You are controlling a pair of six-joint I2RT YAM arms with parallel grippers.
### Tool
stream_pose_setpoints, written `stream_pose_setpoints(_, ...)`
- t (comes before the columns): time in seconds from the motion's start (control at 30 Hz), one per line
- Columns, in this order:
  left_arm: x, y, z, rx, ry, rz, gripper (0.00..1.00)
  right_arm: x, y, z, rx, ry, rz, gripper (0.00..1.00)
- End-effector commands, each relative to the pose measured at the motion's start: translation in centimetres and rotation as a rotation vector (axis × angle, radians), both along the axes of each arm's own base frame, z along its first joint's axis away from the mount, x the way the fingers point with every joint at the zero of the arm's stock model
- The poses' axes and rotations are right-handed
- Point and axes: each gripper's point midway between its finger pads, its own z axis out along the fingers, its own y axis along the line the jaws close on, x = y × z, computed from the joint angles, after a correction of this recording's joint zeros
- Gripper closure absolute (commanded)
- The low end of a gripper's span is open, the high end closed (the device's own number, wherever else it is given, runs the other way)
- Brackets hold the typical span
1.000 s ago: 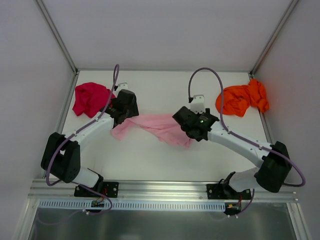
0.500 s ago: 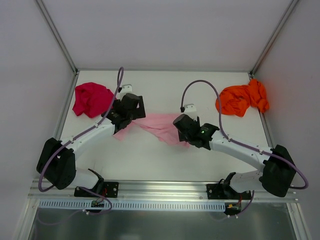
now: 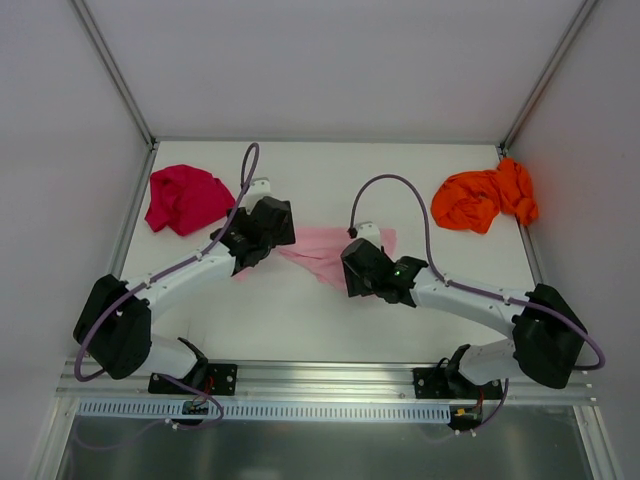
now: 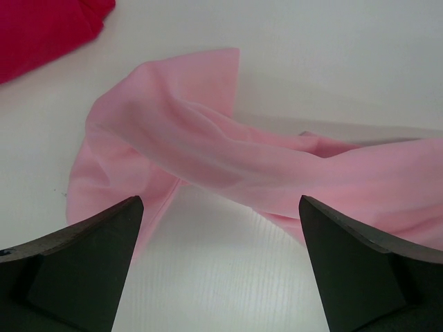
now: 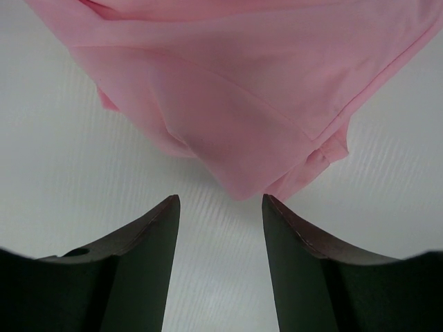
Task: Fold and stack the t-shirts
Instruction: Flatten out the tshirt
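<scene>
The light pink t-shirt lies crumpled and twisted on the white table between my two arms. My left gripper hovers over its left end, jaws wide open, with bare table and a pink fold between the fingers. At the shirt's near right end my right gripper is open as well; a pink corner lies just ahead of its fingertips and touches neither. The magenta-red t-shirt is bunched at the far left, and the orange t-shirt at the far right.
White walls with metal corner posts enclose the table on three sides. The magenta-red shirt's edge shows at the top left of the left wrist view. An aluminium rail runs along the near edge by the arm bases.
My left gripper has opened wide and shifted right. My right gripper has moved left and nearer. The pink shirt still lies on the table.
</scene>
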Motion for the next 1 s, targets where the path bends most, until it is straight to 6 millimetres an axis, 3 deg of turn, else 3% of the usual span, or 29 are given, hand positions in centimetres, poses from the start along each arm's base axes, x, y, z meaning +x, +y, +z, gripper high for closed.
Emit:
stream_pose_setpoints(0.0, 0.2, 0.7, -0.5, 0.017, -0.003, 0.056, 0.01, -0.1, 1.1, -0.7, 0.037, 0.008, 0.020, 0.45)
stream_pose_setpoints(0.13, -0.9, 2.0, -1.8, 0.045, 0.040, 0.117, 0.01, -0.1, 0.8, -1.5, 0.008, 0.016, 0.014, 0.45)
stream_pose_setpoints(0.33, -4.1, 3.3, -4.7, -0.028, 0.101, 0.195, 0.01, 0.5, 1.0, -1.8, 0.011, -0.007, 0.008, 0.44)
stream_pose_setpoints(0.63, -6.9, 5.1, -7.3, -0.128, 0.055, 0.263, 0.01, 0.7, 1.5, -2.8, 0.016, 0.003, 0.012, 0.44)
stream_pose_setpoints(0.83, -7.7, 6.6, -8.3, -0.162, -0.011, 0.307, 0.01, 0.6, 1.4, -2.6, 0.019, -0.005, 0.014, 0.44)
stream_pose_setpoints(0.97, -7.2, 6.5, -8.7, -0.177, -0.044, 0.306, 0.01, 0.6, 1.5, -2.5, 0.023, -0.010, 0.018, 0.44)
